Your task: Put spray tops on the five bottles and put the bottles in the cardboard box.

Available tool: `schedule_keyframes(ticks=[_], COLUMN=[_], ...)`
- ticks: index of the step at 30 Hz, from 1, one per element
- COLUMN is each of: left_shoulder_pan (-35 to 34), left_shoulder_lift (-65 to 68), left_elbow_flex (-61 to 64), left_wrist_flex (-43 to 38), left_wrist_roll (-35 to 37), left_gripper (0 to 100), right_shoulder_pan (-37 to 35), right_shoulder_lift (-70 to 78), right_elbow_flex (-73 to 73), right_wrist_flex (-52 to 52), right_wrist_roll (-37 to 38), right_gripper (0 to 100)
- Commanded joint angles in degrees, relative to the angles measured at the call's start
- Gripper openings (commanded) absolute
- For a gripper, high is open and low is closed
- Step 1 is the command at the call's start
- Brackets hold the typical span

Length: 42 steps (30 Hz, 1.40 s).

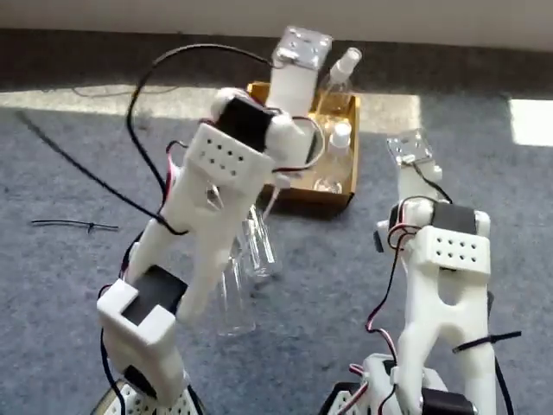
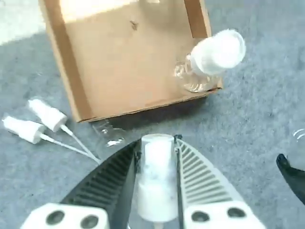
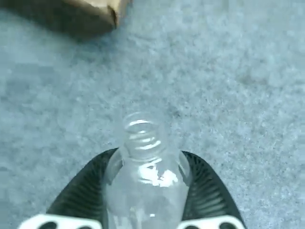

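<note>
- The left gripper (image 2: 157,143) pinches a white spray top (image 2: 157,183) between its ribbed fingers (image 2: 198,179) at bottom centre of the left wrist view; it hangs over grey carpet (image 2: 248,133), just short of the cardboard box (image 2: 119,62)
- The box lies open across the upper half of that frame; a capped bottle (image 2: 209,59) sits in its right-hand corner, close against the wall
- Two loose spray tops (image 2: 47,114) lie side by side on the carpet at middle left, just outside the box, their thin tubes pointing toward frame centre; the mouth of an uncapped bottle (image 2: 108,134) shows beside the box's near wall
- The right gripper (image 3: 148,153) clamps an open-necked bottle (image 3: 143,171) at bottom centre of the right wrist view; its black fingers (image 3: 202,183) press on the shoulders and the threaded mouth is bare; a corner of the box sits at upper left, well apart
- In the high view, the left arm (image 1: 216,190) stretches from lower left to the box at upper centre; the right arm (image 1: 445,259) stands at right, near the box's right side
- Two clear topless bottles (image 1: 257,242) rest on the carpet at centre left, partly hidden by the left arm; a second capped bottle (image 1: 344,67) rises at the box's far right corner
</note>
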Motion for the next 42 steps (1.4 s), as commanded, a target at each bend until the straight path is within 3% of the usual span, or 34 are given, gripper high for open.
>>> schedule_keyframes(ticks=[1,7,19,25,30,34,42], left_shoulder_pan=[-5.41,-8.31,-15.16,-15.60,-17.01,-18.07,-11.74], left_shoulder_lift=[-1.36,-12.70,-42.07,-52.00,-56.40,-58.33,-58.77], left_elbow_flex=[-12.70,-11.03,10.33,25.80,37.05,44.00,51.12], left_wrist_flex=[4.22,4.13,2.37,-10.81,-25.49,-36.92,-54.68], left_wrist_roll=[-0.62,-6.33,-7.38,-7.38,-7.21,-6.95,-6.86], left_gripper=[0,0,0,0,0,0,0], right_shoulder_pan=[-5.49,-16.84,-32.57,-34.33,-35.82,-37.85,-43.91], right_shoulder_lift=[-1.98,-1.98,-1.98,-1.98,-4.53,-15.69,-34.59], right_elbow_flex=[-8.40,-11.74,-11.82,-3.74,9.98,24.04,40.92], right_wrist_flex=[-1.45,-11.65,-13.14,-31.16,-48.75,-61.85,-63.43], right_wrist_roll=[-5.19,-6.51,-6.95,-16.35,-19.16,-19.52,-19.52], right_gripper=[0.5,0.5,0.5,0.4,0.4,0.4,0.4])
